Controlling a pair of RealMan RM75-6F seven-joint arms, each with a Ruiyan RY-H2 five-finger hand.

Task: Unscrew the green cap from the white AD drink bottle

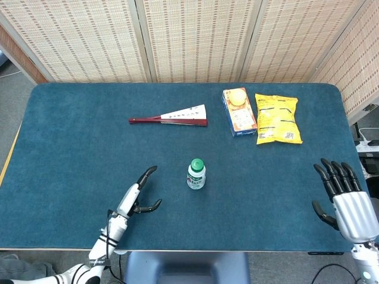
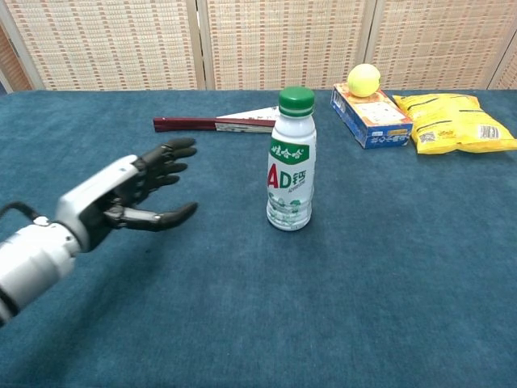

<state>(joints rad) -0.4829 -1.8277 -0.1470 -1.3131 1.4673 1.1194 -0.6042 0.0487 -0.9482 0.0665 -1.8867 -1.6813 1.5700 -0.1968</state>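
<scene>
Both hands spread and empty, left hand [image 2: 129,194] near the bottle [image 2: 291,166], right hand [image 1: 345,198] partly cut off.

Left hand [image 2: 121,194] fingers [image 2: 166,158] spread, near upright bottle [image 2: 291,166]; cap [image 2: 296,100] on

- The head view looks steeply down from high above the near edge of the table [image 1: 71,136], facing the woven screens [image 1: 195,38] behind it and taking in the whole top.
- The chest view sits low and much closer, looking down at a slant across the table [image 2: 388,267] toward the same screens [image 2: 279,40]; its near edge seems cut off.
- Both share the bottle [image 1: 196,174] [image 2: 291,162], the fan [image 1: 172,117] [image 2: 218,123] and the left hand [image 1: 135,197] [image 2: 129,194].
</scene>
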